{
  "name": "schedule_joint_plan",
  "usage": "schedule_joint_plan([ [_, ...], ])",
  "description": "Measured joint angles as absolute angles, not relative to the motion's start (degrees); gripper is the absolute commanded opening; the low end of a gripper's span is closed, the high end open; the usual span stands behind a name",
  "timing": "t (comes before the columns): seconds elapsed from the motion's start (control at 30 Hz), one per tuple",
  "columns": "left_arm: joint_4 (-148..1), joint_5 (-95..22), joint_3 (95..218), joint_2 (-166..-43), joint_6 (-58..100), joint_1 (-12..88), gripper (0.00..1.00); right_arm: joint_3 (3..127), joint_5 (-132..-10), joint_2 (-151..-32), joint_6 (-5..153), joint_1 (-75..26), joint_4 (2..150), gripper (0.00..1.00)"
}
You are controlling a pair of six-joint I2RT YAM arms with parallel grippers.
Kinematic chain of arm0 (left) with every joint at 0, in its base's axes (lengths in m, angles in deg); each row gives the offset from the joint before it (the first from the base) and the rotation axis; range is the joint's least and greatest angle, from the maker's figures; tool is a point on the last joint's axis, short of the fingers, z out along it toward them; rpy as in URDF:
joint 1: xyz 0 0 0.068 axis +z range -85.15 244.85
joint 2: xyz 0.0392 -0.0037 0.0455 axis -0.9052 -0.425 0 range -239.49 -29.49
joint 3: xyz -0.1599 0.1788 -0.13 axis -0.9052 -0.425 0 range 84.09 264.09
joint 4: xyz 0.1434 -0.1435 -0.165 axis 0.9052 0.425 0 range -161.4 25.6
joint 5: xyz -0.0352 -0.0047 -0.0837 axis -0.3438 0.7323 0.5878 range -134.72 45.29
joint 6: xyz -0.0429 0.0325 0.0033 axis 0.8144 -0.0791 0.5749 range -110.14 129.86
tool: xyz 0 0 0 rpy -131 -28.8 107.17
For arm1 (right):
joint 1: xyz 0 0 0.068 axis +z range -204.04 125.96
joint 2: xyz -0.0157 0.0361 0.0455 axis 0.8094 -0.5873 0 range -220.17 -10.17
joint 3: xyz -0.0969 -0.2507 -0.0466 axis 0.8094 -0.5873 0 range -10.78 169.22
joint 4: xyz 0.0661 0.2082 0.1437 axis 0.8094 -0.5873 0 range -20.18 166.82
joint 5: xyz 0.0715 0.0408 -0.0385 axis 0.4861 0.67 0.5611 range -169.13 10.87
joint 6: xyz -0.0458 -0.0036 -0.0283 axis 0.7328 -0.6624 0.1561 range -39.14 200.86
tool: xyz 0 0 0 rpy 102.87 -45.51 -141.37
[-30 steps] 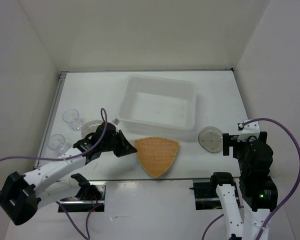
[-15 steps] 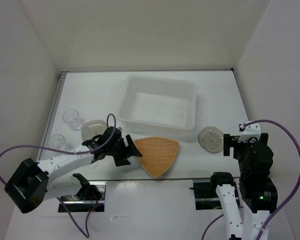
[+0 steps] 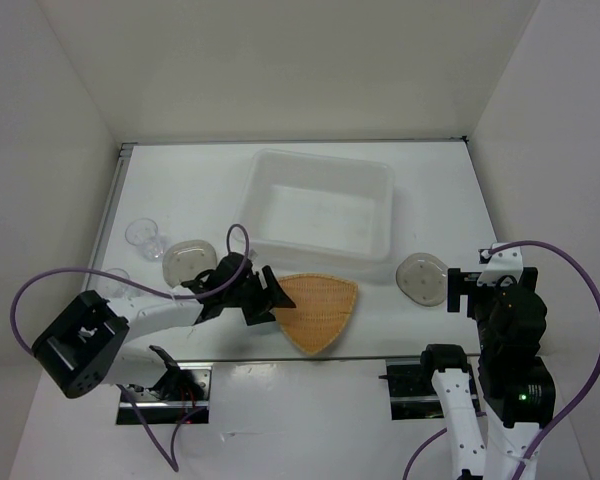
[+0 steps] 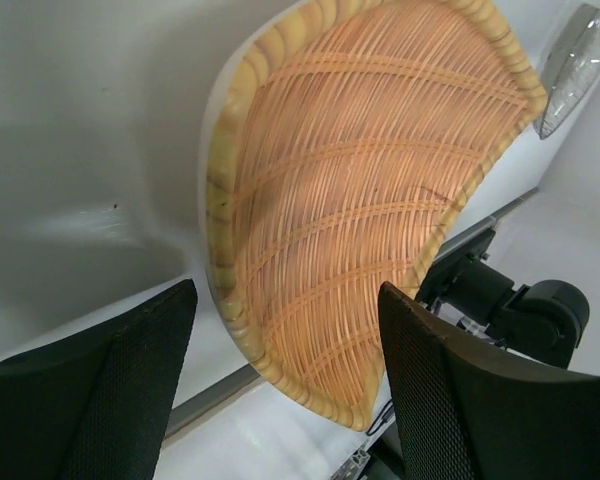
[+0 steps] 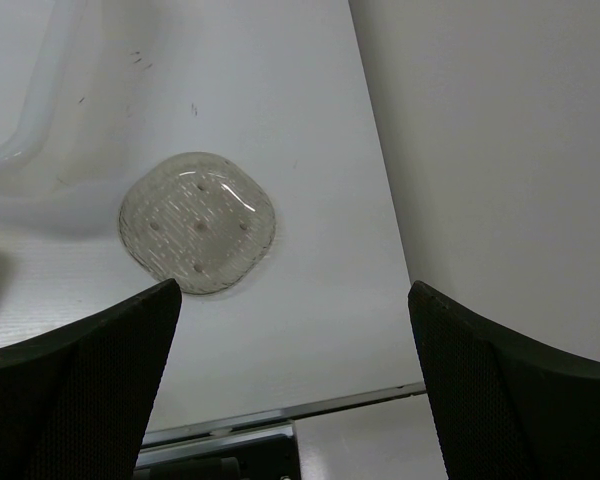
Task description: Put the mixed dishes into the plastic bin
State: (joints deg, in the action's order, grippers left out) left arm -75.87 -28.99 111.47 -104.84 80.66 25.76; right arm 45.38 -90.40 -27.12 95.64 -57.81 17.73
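Note:
The orange ribbed plate (image 3: 320,308) (image 4: 360,200) lies flat in front of the plastic bin (image 3: 320,208). My left gripper (image 3: 270,300) (image 4: 285,400) is open at the plate's left edge, and its dark fingers (image 4: 120,400) straddle the rim with gaps on both sides. One grey-brown saucer (image 3: 187,260) sits behind that arm, another saucer (image 3: 420,278) (image 5: 197,222) at the right. My right gripper (image 3: 458,290) (image 5: 295,400) hangs open beside that second saucer, holding nothing. Two clear glass cups (image 3: 144,236) (image 3: 113,282) stand at the far left; the nearer one is partly behind the cable.
White walls close in the table on the left, back and right. A metal strip (image 3: 280,360) runs along the near edge, with the arm bases (image 3: 170,385) below it. The bin's corner (image 5: 20,100) shows in the right wrist view.
My left gripper has gone from shut to open and has come down at the plate's left edge. The right arm has stayed put.

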Motion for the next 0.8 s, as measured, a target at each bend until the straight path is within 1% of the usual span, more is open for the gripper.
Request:
schedule_joint_plan([
  [0.07,-78.67,-28.60,110.25,-105.00,80.99,25.76,0.69,45.38,-90.40,-27.12,95.64,-57.81,17.73,0.98],
  [0.13,-81.68,-28.20,108.63,-105.35,81.54,25.76,0.61,45.38,-90.40,-27.12,95.64,-57.81,17.73,0.98],
  [0.17,-83.08,-27.98,107.64,-105.50,82.13,25.76,0.60,45.38,-90.40,-27.12,95.64,-57.81,17.73,0.98],
  [0.3,-88.24,-27.15,104.21,-107.01,83.64,25.78,0.57,45.38,-90.44,-27.12,95.64,-57.81,17.73,0.98],
  [0.4,-92.33,-26.52,103.14,-108.30,84.34,25.45,0.51,45.38,-90.51,-27.12,95.64,-57.81,17.73,0.98],
  [0.47,-94.69,-26.41,102.46,-109.35,85.14,25.13,0.49,45.38,-90.51,-27.12,95.64,-57.81,17.73,0.98],
  [0.6,-100.79,-26.02,101.07,-111.79,86.76,24.27,0.49,45.38,-90.46,-27.12,95.64,-57.81,17.73,0.98],
  [0.63,-102.58,-25.84,100.65,-112.47,87.13,24.19,0.47,45.38,-90.46,-27.12,95.66,-57.81,17.73,0.98],
  [0.7,-104.92,-25.67,100.21,-113.59,88.03,24.14,0.35,45.38,-90.49,-27.12,95.66,-57.81,17.73,0.98],
  [0.77,-106.03,-25.75,99.58,-114.37,88.42,24.12,0.17,45.38,-90.49,-27.12,95.66,-57.81,17.73,0.98],
  [0.8,-106.25,-25.80,99.19,-114.37,88.58,24.08,0.00,45.38,-90.46,-27.12,95.66,-57.81,17.73,0.98],
])
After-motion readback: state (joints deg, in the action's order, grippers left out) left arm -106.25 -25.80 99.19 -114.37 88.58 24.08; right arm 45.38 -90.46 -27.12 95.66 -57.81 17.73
